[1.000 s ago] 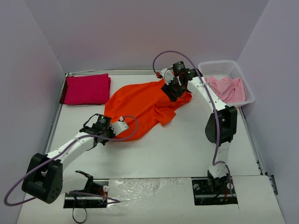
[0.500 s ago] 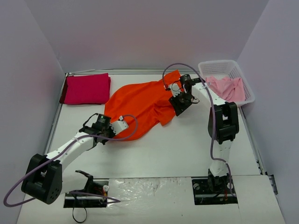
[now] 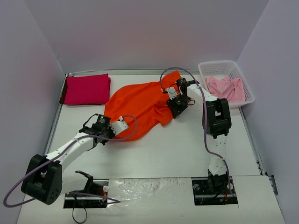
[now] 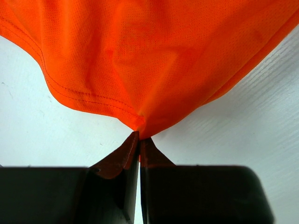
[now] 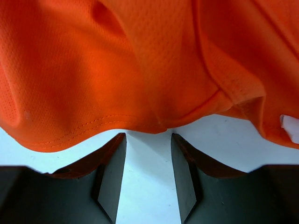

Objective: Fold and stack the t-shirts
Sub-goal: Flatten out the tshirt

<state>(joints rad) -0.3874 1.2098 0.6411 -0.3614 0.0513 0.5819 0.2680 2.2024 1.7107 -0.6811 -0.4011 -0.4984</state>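
The bright orange t-shirt (image 3: 140, 105) lies spread and rumpled mid-table. My left gripper (image 3: 122, 125) is shut on its near hem, and the left wrist view shows the fingertips (image 4: 139, 135) pinching a point of orange cloth (image 4: 154, 56). My right gripper (image 3: 173, 110) is open at the shirt's right edge. In the right wrist view (image 5: 148, 135) the hem (image 5: 117, 70) lies just past the fingertips, with bare table between the jaws. The magenta-red t-shirt (image 3: 86, 88) lies folded at the far left. The pale pink t-shirt (image 3: 226, 88) lies in the basket.
A white lattice basket (image 3: 219, 65) stands at the far right against the wall. Purple walls enclose the table on three sides. A white label (image 5: 290, 127) shows at the orange cloth's edge in the right wrist view.
My right gripper has come from the shirt's far right corner towards the near side, to the shirt's right edge, and now stands open. A corner of orange cloth now lies at the far right. My left arm has not moved.
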